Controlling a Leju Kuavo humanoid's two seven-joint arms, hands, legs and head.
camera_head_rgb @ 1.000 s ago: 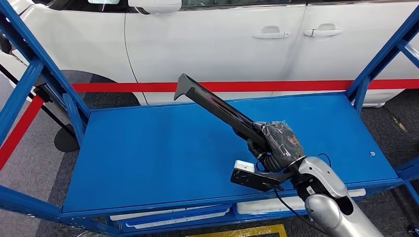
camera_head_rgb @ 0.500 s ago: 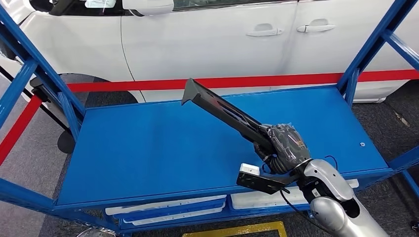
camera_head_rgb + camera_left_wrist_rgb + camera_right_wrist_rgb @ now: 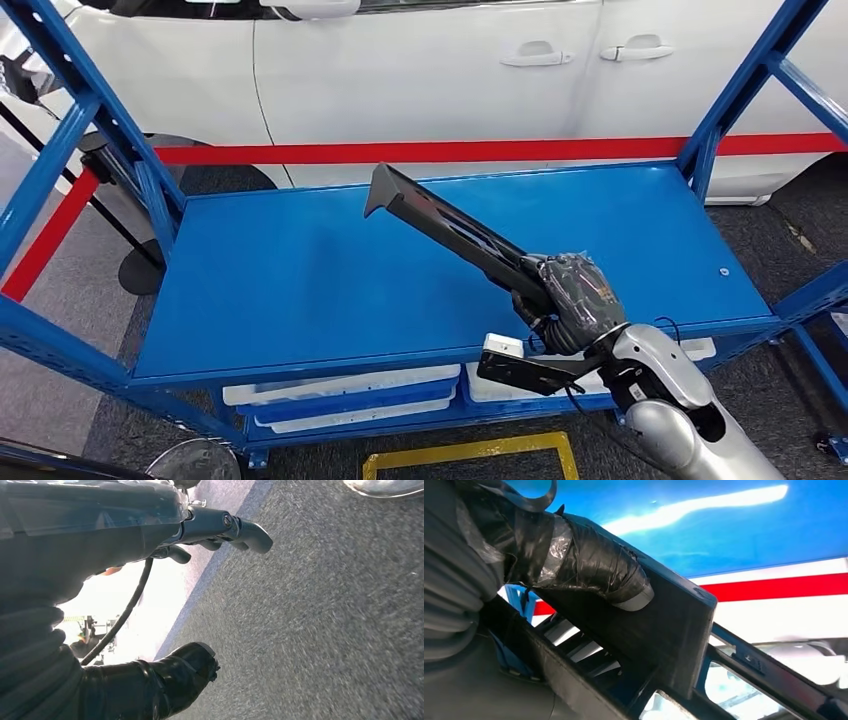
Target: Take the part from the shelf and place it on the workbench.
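Above blue shelf (image 3: pixel 300 290), part (image 3: pixel 450 228) within right hand (image 3: pixel 570 295) fingers (image 3: pixel 594 565).

White car (image 3: pixel 420 70) beyond red barrier tape (image 3: pixel 450 151), grey floor (image 3: pixel 60 330).

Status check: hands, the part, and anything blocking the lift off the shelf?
Right hand grips black part, far end raised over blue shelf. Left hand empty, hanging over floor. Nothing blocking on the shelf.

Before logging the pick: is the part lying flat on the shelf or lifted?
Lifted: the right hand grips the black part, angled above the blue shelf.
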